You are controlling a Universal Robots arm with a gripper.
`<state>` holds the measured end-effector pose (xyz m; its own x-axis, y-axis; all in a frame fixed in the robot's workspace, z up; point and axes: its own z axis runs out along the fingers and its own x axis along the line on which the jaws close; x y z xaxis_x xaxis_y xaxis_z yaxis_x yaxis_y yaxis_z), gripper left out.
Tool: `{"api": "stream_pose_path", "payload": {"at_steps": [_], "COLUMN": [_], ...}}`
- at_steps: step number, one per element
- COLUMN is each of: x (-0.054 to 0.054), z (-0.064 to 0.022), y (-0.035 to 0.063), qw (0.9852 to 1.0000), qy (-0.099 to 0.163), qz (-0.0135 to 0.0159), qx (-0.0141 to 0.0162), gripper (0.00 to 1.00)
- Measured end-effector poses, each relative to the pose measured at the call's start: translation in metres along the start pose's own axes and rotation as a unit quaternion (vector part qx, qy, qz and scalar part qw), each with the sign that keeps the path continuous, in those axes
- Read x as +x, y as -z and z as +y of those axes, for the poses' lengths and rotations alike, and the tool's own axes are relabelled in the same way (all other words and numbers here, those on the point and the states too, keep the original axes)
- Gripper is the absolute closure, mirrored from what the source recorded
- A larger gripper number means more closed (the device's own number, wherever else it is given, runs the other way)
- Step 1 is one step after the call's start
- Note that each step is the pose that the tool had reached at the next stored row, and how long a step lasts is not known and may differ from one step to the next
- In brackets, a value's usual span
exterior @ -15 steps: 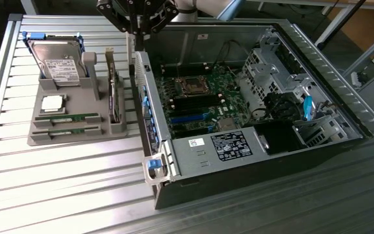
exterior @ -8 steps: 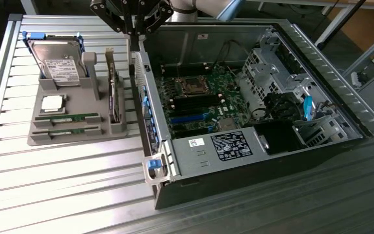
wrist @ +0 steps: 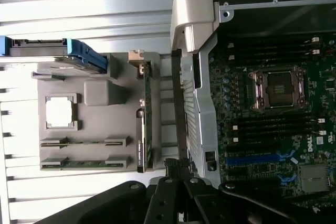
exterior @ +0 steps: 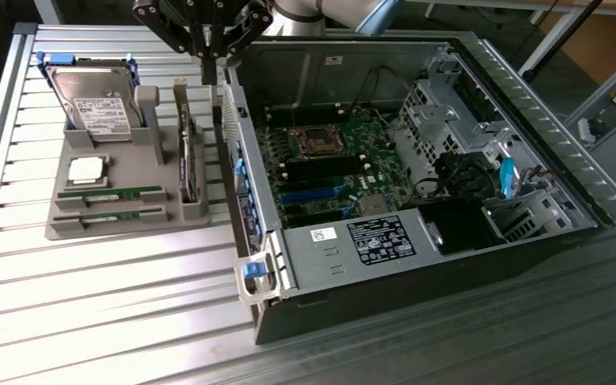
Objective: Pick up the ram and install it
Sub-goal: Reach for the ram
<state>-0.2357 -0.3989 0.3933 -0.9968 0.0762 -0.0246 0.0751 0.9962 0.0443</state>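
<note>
Our pincer (exterior: 209, 66) hangs clenched and empty, fingers pressed together with nothing between them, above the gap between the grey tray (exterior: 126, 230) and the open wall of the computer case (exterior: 415, 269). Nearest beneath it stands the upright expansion card (exterior: 187, 160), at the tray's edge toward the case. The ram (exterior: 110, 195) stands on its long edge in its holder at the tray's end farthest from the hard drive (exterior: 99, 104), well apart from the pincer, with a second stick (exterior: 110, 215) just beside it; we cannot tell which of the two is meant. Both rest in the tray on the slatted counter (exterior: 73, 309), so we judge the pick-up not yet made and the work at its approach. The dark memory slots (wrist: 273, 127) beside the CPU socket (wrist: 277, 88) on the motherboard (exterior: 340, 188) look unfilled to us. The grasp, as we judge it, calls for jaws released, brought over the tray and lined up along the stick's thin long edge, clear of the upright card and the square CPU chip (exterior: 87, 170). On the motherboard we read "DELL" (wrist: 318, 141); the labels on the power supply (exterior: 378, 239) and the hard drive carry print too small for us to read.
</note>
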Motion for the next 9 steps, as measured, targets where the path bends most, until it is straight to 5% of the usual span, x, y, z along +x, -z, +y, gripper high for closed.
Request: {"api": "stream_pose_path", "payload": {"at_steps": [9], "x": [0.016], "z": [-0.0012], "y": [0.0004], "qw": [1.0000], "qy": [0.000], "qz": [0.0000], "qx": [0.0000], "gripper": [0.91]}}
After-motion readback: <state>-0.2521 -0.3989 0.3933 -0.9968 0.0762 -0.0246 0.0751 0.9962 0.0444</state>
